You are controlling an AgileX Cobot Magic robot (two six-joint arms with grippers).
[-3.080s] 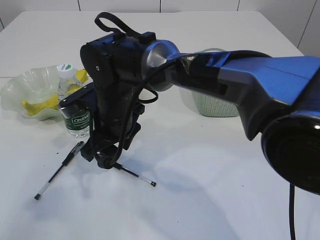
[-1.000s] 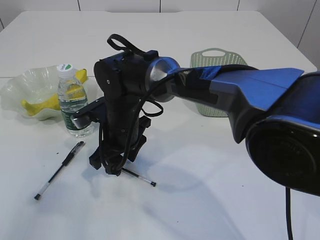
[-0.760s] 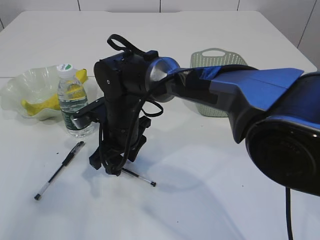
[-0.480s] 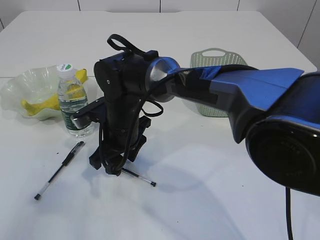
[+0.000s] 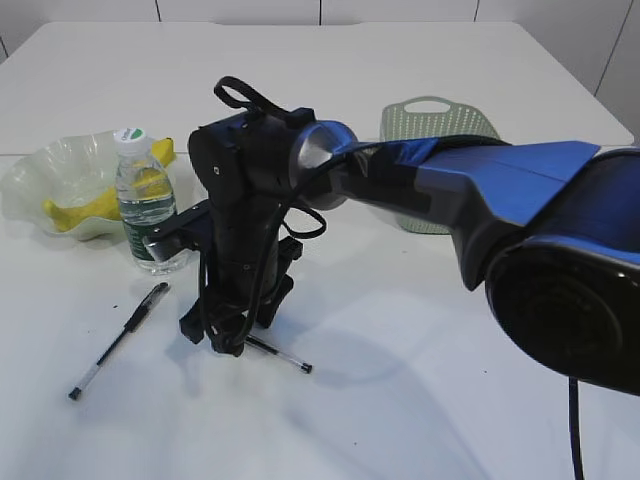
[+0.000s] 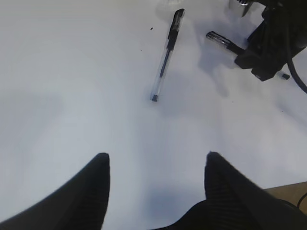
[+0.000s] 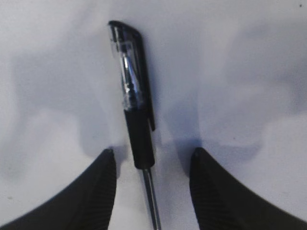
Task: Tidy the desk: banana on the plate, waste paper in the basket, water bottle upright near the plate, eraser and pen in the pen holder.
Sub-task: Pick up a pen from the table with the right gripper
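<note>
Little has shifted over the last three seconds: the right arm has swung slightly right and settled lower, uncovering the water bottle [image 5: 143,205], while both pens lie where they lay before. Right gripper [image 7: 151,165] hangs point-down over the nearer pen [image 7: 134,115], jaws parted, one finger [image 7: 98,191] either side of the barrel and neither pad touching it yet; the pen lies flat on the table [image 5: 420,400], cap end pointing away from the wrist. Left gripper [image 6: 156,165] hovers spread wide and empty above bare table near its front edge, with the second pen [image 6: 165,57] well ahead of it. Judgement on the step in hand: this is the pinch on the pen. To do it well, drop until the fingertips all but meet the tabletop, keep the barrel centred between the pads, close square across it at the dark grip section rather than the slick clear cap, then lift straight so it does not roll or pivot. Count: two pens, both on the table; one bottle, upright just beside the plate [image 5: 40,170]; one banana [image 5: 95,205] already on that plate; one green basket [image 5: 435,125] behind the arm, its contents hidden from here. No pen holder, eraser or waste paper shows in any view; the arm may be hiding them.
</note>
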